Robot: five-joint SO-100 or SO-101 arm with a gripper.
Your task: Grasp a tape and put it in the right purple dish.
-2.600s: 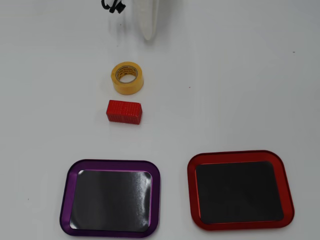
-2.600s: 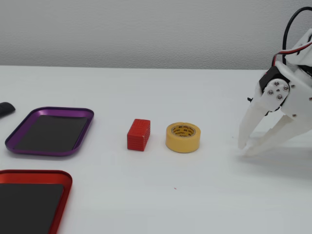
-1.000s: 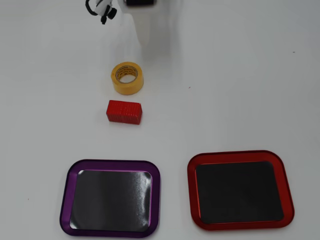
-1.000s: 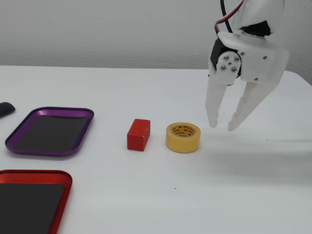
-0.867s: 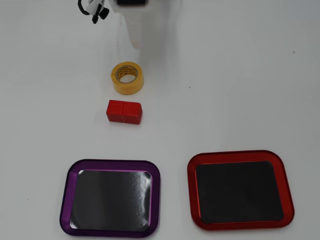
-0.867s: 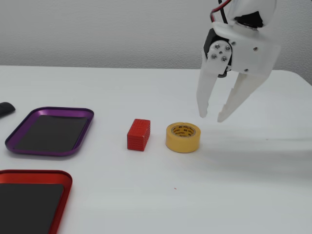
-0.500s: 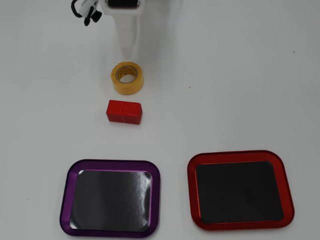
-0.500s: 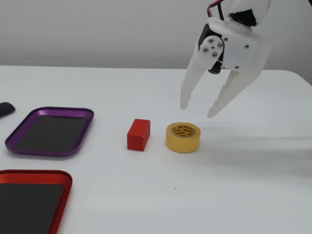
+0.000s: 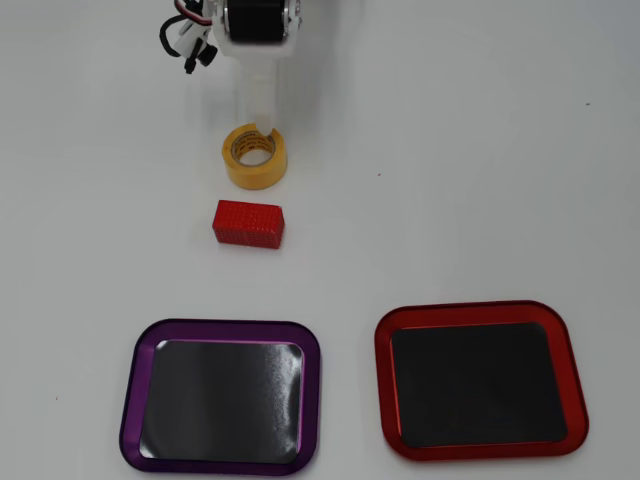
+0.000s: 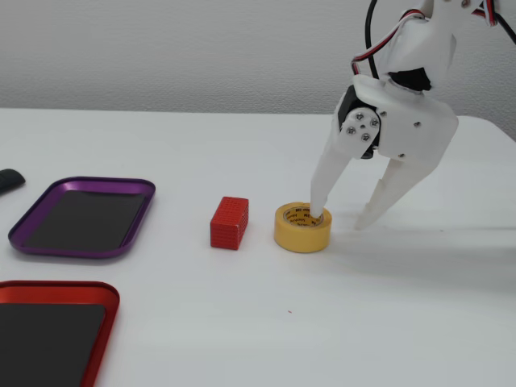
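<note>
We're at the grasp: gripper (image 10: 343, 220) jaws spread, one tip inside the tape (image 10: 302, 228) core, tape on the desk right of the red block (image 10: 230, 222). Lift and move to the purple dish (image 10: 82, 217) remain.

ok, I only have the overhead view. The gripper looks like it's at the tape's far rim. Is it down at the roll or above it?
Observer: Down. In the fixed view, one finger has its tip inside the tape's core.
Operator: Other finger? I see one.
Observer: Outside the roll, on the side away from the red block, tip near the table. The gripper is open, straddling the wall.
Operator: Anything near the purple dish?
Observer: A small dark object at the frame's left edge, apart from the purple dish.
</note>
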